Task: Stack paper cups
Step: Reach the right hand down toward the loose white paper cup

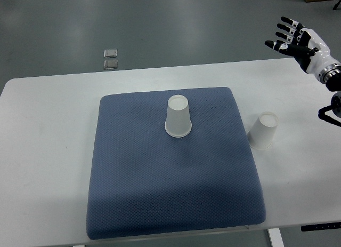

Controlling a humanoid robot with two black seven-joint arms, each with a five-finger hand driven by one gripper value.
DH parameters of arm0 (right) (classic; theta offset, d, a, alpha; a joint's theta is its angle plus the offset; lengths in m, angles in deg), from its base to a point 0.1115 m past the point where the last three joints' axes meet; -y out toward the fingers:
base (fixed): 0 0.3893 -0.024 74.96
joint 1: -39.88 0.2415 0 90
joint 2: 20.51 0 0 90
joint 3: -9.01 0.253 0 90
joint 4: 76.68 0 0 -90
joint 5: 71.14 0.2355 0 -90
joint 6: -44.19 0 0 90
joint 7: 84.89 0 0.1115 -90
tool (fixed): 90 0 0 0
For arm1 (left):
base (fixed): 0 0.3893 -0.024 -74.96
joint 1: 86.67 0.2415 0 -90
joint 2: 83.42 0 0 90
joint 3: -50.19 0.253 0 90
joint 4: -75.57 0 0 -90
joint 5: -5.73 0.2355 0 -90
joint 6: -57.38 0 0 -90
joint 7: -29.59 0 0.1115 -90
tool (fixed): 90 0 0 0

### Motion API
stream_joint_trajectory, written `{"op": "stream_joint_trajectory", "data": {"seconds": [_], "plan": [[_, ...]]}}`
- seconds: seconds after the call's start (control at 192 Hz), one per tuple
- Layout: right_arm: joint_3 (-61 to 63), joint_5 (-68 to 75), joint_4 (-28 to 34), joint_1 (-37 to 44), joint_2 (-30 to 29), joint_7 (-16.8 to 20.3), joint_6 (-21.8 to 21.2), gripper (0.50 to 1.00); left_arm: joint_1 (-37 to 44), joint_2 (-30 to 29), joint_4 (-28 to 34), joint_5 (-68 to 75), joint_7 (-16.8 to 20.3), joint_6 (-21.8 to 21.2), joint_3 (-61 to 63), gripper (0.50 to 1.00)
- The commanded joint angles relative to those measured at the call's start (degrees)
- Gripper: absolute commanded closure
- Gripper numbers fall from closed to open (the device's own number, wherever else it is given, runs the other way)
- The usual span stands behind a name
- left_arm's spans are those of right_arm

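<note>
Fingers [285, 29] of the right hand [301, 41] are spread wide and hold nothing; the hand hangs at the upper right of the top view, above the far right corner of the white tabletop [48, 129], its arm coming in from the right edge. Two white paper cups are in view, both upside down with their narrow bases up. One paper cup [177, 116] stands on the blue cushion mat [176, 193], towards its far middle. The other paper cup [264, 130] stands on the bare tabletop just beside the mat's right edge, apart from the first. From the open fingers, this second cup lies nearer the robot and a little to the left, and it is plainly the closer of the two; the cup on the mat lies further left still. Each cup's long axis runs roughly upright, leaning slightly in the view because of the steep camera angle. No left hand shows, so the right hand is the only one placed to act. My judgement is that stacking has not yet begun, and that the likely first move is a reach down and inward to the cup by the mat edge, gripping its side wall. Two small grey square tiles [111, 58] lie on the floor beyond the tabletop.
</note>
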Motion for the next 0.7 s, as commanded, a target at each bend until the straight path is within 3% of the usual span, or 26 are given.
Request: {"op": "stream_joint_trajectory", "data": {"seconds": [0.0,0.302,0.426,0.697], "plan": [[-2.16,-3.26,0.92,0.2,4.18,-2.22,-6.16,0.587,0.0,0.0,0.0,0.0,0.0,0.0,0.0,0.5],[-5.86,-30.42,6.99,-0.06,12.71,-12.07,-15.75,0.587,0.0,0.0,0.0,0.0,0.0,0.0,0.0,0.5],[-8.93,-39.65,9.71,-0.41,14.47,-14.88,-16.1,0.587,0.0,0.0,0.0,0.0,0.0,0.0,0.0,0.5],[-16.05,-49.76,14.19,-0.5,17.9,-16.11,-16.01,0.587,0.0,0.0,0.0,0.0,0.0,0.0,0.0,0.5]]}}
